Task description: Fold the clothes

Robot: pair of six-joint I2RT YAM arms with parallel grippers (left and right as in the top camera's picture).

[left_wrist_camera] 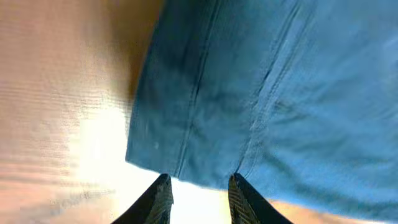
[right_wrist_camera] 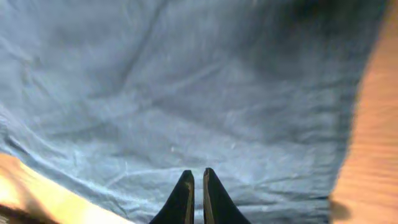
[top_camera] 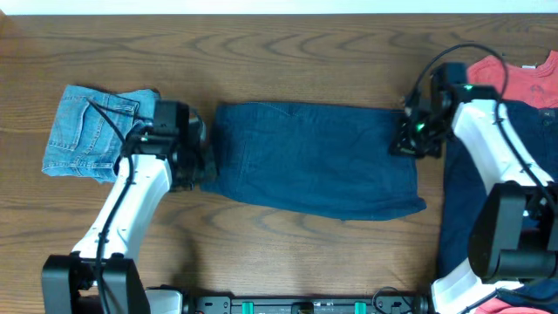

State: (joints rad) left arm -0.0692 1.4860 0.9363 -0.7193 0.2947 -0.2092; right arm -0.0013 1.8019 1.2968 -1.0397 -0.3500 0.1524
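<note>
Left claw (left_wrist_camera: pixel 200 198) stands apart at 1 end of the navy shorts (top_camera: pixel 314 157); right claw (right_wrist_camera: pixel 197 186), pinched together, sits over the other, likely framing the next fold.

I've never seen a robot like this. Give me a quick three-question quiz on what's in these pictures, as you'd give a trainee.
1. Multiple choice: which garment lies in the middle of the overhead view? A) a towel B) navy shorts C) a sock
2. True or false: the right fingers are shut.
3. Fill in: the folded denim shorts lie on the robot's ___ side.
Key: 1 B; 2 true; 3 left.
</note>
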